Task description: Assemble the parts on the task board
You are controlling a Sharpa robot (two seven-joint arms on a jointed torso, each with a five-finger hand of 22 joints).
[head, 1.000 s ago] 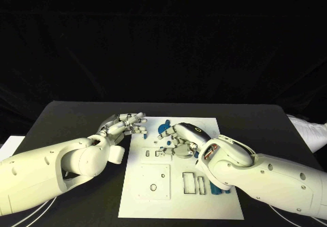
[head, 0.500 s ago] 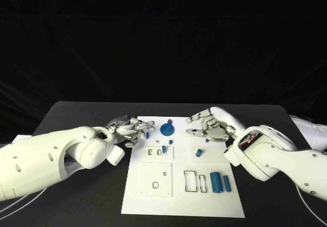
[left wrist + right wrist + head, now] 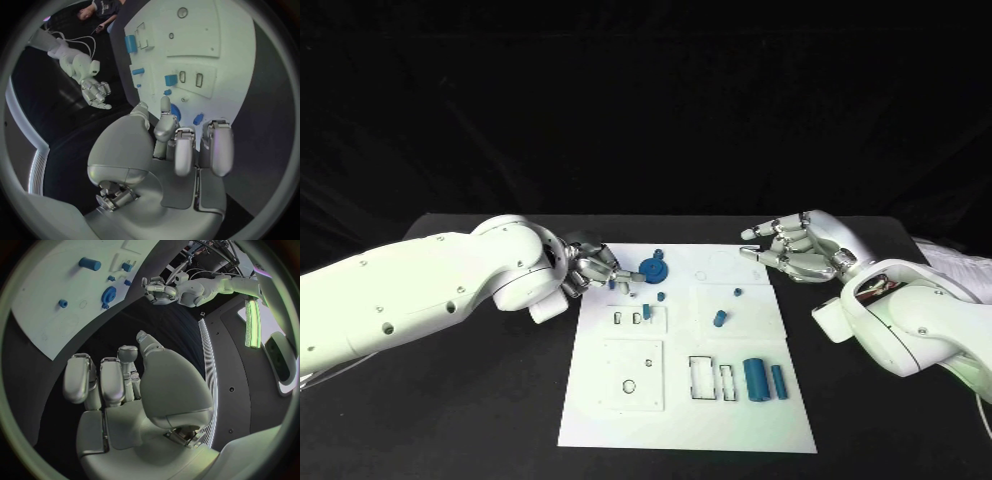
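Left robot hand (image 3: 593, 270) seemingly empty, fingers curled, beside task board (image 3: 687, 400); right robot hand (image 3: 798, 250) spread, empty.

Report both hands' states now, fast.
Left hand: curled shut, holding nothing, fingers near the blue gear on the task board.
Right hand: open, holding nothing, off the board.

The left robot hand (image 3: 593, 270) beside the task board (image 3: 687, 400) is in plain view, and it holds nothing. The small blue parts (image 3: 648, 313) near the board's middle are clearly visible.
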